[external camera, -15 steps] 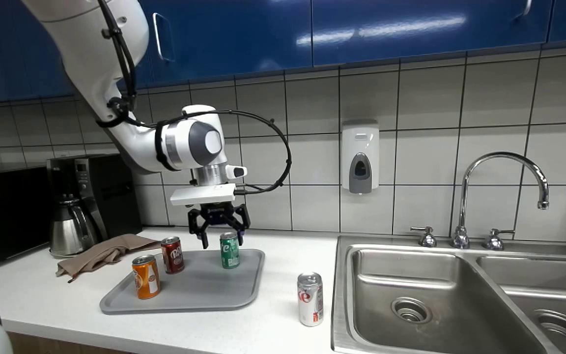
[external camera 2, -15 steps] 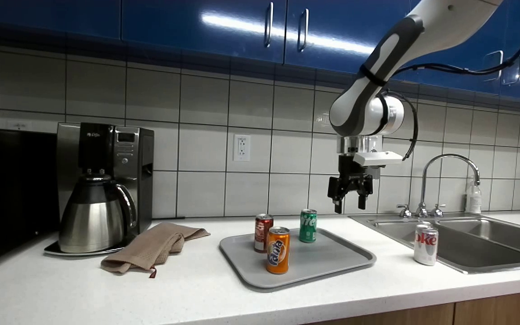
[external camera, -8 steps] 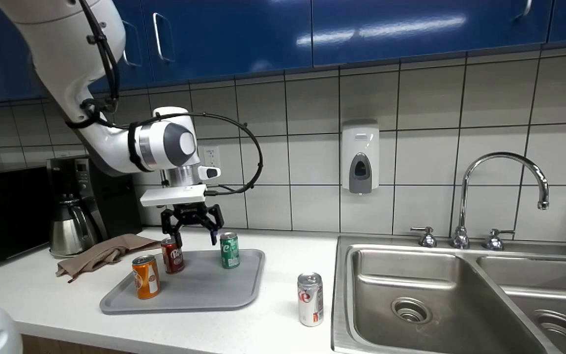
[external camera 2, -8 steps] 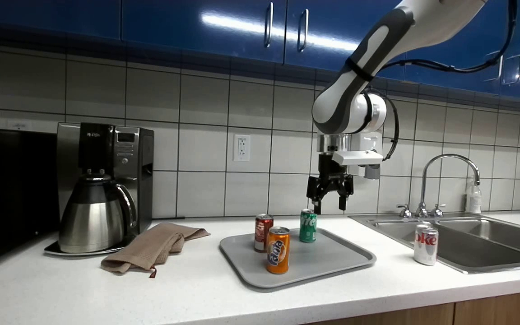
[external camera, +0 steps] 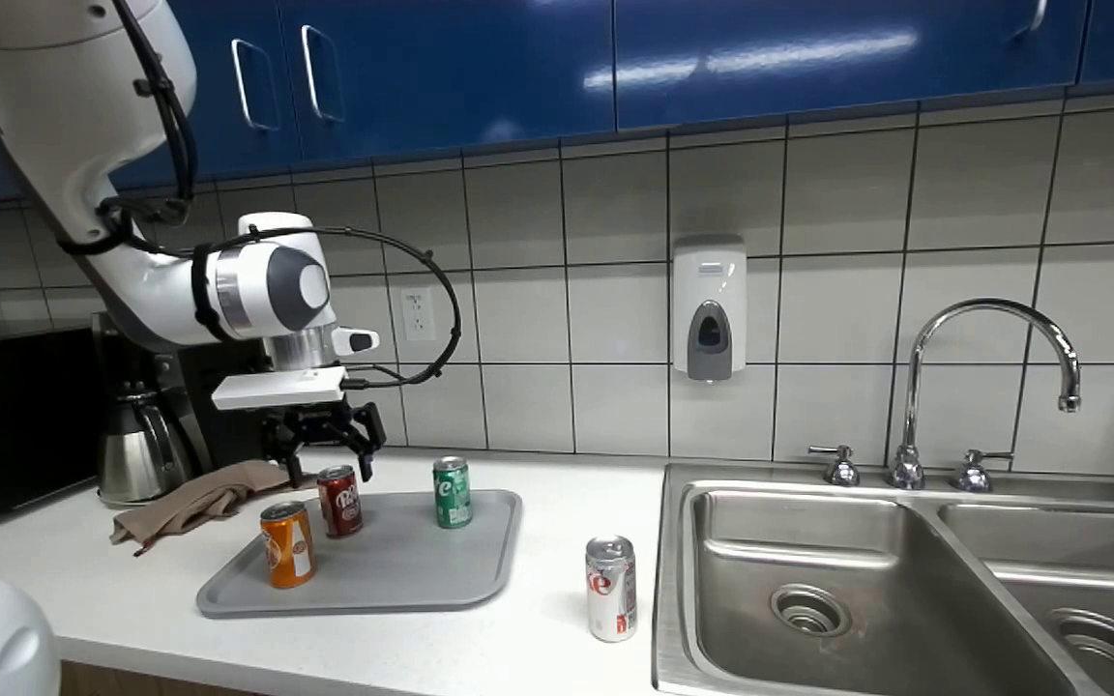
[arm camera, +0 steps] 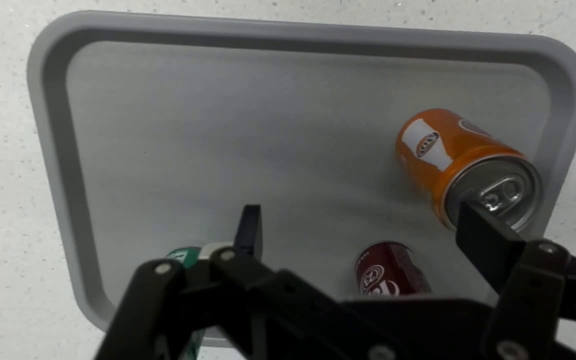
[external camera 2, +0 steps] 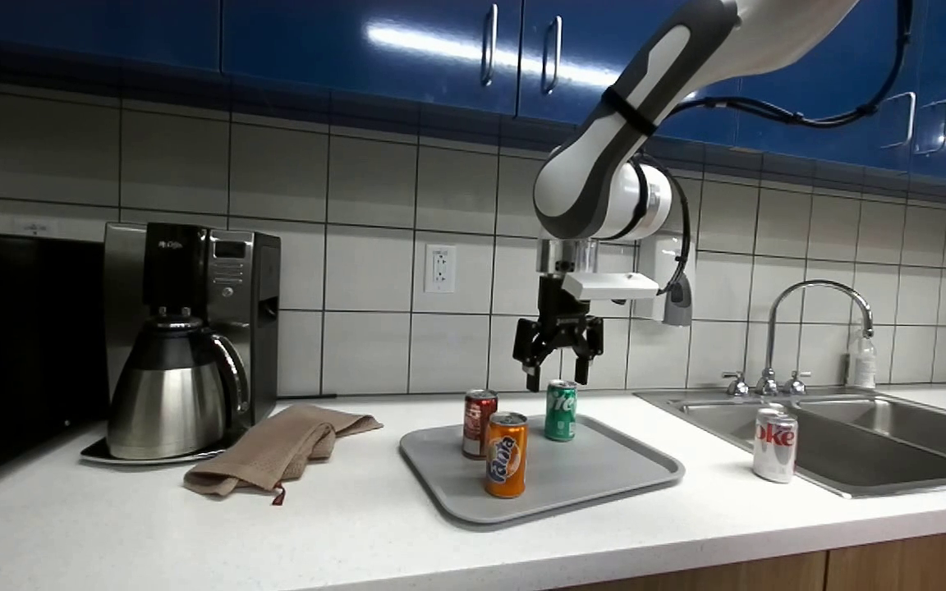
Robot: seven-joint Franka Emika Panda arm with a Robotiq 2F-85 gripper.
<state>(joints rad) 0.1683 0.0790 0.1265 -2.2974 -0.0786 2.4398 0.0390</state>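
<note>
My gripper [external camera: 331,472] is open and empty, pointing down. It also shows above the back of the tray in an exterior view [external camera 2: 557,379] and in the wrist view [arm camera: 361,217]. The grey tray [external camera: 402,575] holds three upright cans. The dark red can [external camera: 340,503] shows between my open fingers in the wrist view [arm camera: 390,270], partly hidden by the gripper body. The orange can [external camera 2: 506,455] shows beyond one fingertip in the wrist view [arm camera: 433,145]. The green can [external camera 2: 561,410] is mostly hidden behind the other finger there [arm camera: 180,255]. I see no contact with any can.
A silver can [external camera: 611,590] stands on the counter between tray and sink [external camera: 808,570]. A brown cloth [external camera 2: 284,451] lies beside the coffee maker [external camera 2: 194,353]. Blue cabinets [external camera: 480,68] hang above, and a soap dispenser [external camera: 709,309] is on the tiled wall.
The arm and gripper have moved left in both exterior views, from near the green can to above the red can's side of the tray. The gripper has stayed open; the cans have not moved.
</note>
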